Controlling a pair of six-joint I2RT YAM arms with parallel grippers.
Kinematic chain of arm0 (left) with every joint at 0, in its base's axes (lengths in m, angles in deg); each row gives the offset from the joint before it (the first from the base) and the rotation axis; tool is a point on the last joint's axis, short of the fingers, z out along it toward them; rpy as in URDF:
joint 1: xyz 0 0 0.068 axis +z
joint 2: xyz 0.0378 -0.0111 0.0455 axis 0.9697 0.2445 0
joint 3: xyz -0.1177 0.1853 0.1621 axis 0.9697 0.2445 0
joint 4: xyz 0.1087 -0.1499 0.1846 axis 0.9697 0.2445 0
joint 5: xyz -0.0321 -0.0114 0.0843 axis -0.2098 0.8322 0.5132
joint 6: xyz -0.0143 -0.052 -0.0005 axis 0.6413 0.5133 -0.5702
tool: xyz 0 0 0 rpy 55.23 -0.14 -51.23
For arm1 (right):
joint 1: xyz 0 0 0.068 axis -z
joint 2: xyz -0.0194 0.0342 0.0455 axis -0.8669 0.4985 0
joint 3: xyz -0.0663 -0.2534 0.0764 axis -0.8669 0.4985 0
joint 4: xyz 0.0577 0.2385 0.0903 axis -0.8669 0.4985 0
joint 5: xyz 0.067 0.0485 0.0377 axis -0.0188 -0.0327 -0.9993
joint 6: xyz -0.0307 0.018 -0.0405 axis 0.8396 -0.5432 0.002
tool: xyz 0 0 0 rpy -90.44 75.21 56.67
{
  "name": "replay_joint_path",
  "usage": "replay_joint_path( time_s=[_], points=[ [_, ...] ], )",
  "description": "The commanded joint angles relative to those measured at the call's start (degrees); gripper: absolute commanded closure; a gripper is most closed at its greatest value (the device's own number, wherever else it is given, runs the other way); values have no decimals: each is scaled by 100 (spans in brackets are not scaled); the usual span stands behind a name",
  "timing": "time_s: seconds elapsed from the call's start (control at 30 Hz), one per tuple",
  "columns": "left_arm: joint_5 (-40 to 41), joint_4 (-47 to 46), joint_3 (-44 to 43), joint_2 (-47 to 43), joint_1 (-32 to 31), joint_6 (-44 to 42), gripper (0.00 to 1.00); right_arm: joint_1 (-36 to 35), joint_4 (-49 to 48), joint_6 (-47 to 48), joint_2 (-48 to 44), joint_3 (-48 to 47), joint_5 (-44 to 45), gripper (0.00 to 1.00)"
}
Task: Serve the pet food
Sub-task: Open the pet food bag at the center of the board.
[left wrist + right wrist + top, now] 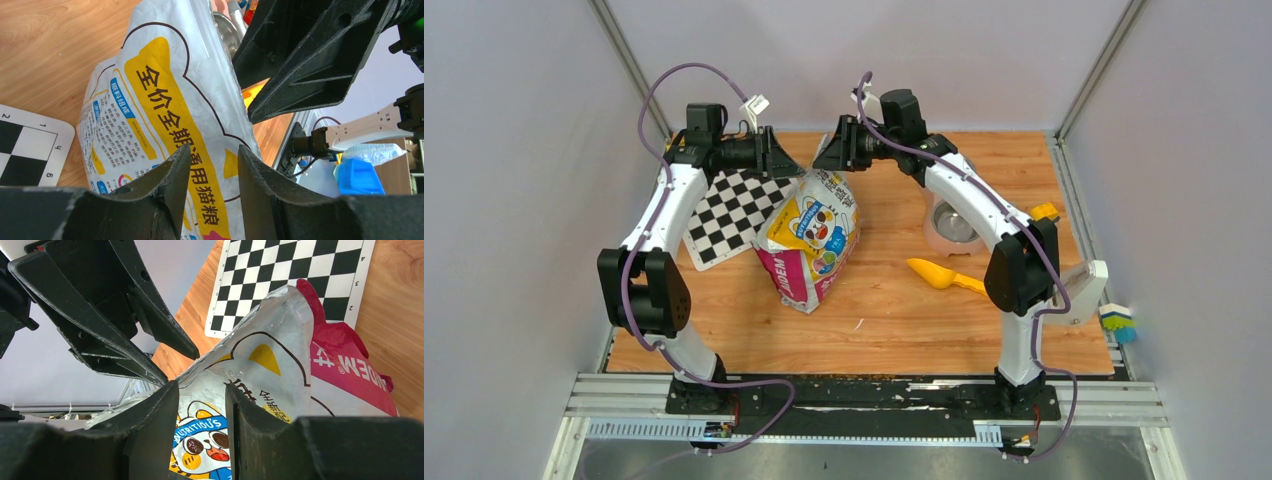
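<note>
Yellow-and-white bag [812,235] is propped on the table [904,320], its top flanked by left claw [213,147] and right claw [201,384], both parted and empty, seemingly so it can be pulled open; pet food is unseen, presumably kept inside the bag.

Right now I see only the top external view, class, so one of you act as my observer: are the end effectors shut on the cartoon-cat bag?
Observer: Not visibly. In the left wrist view the left end effector has its fingers apart, with the bag showing through the gap.
Operator: And the other one?
Observer: The right wrist view shows the right end effector parted too, with the bag's crinkled top showing past its fingers.
Operator: What is on the face of the bag turned away from me?
Observer: The left wrist view shows a yellow band of large dark characters there, beside blocks of small print.
</note>
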Motion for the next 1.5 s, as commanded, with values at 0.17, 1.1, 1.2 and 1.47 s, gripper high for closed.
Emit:
replay_joint_path(
  time_s=[0.17, 1.1, 1.2, 1.47],
  points=[
    [-160, -113, -4, -194, -27, -19, 51, -56, -286, -186, -58, -145, -123, 60],
    [-182, -111, 0, -223, -31, -45, 51, -73, -340, -229, 92, -123, -323, 90],
    [-201, -118, 1, -236, -27, -37, 51, -64, -342, -151, 4, -16, -253, 96],
    [-254, -142, 22, -316, -30, -10, 51, -57, -320, 93, -227, 367, -132, 100]
  ],
)
